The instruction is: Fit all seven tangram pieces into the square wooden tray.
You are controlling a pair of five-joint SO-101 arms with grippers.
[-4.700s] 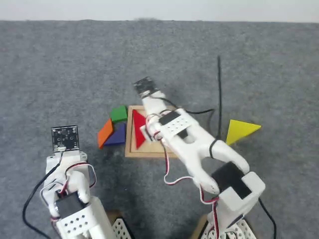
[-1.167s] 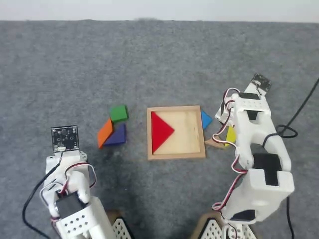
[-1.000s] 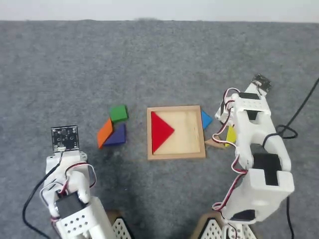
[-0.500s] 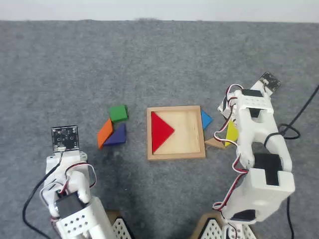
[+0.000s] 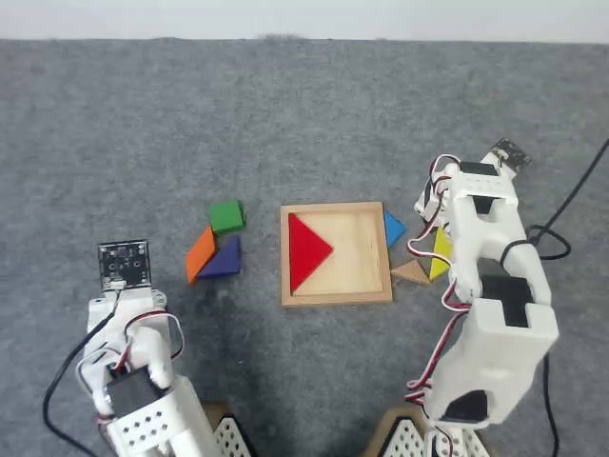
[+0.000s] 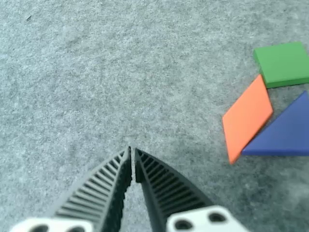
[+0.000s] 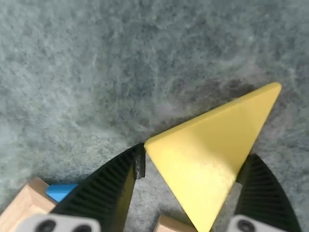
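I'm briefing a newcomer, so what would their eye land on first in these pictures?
The red triangle stands out, lying alone in the wooden tray against its left side. Right of it, the right end effector is open around a yellow triangle. A green square, orange parallelogram and navy triangle cluster left of the tray.

tray [image 5: 335, 299] right half free, red triangle [image 5: 306, 250] left

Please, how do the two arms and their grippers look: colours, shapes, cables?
The left arm and the right arm are white plastic shells with black motor blocks, linked by red, white and black cables. A black cable trails from each. The left gripper and the right gripper have black, tapered, ribbed fingers.
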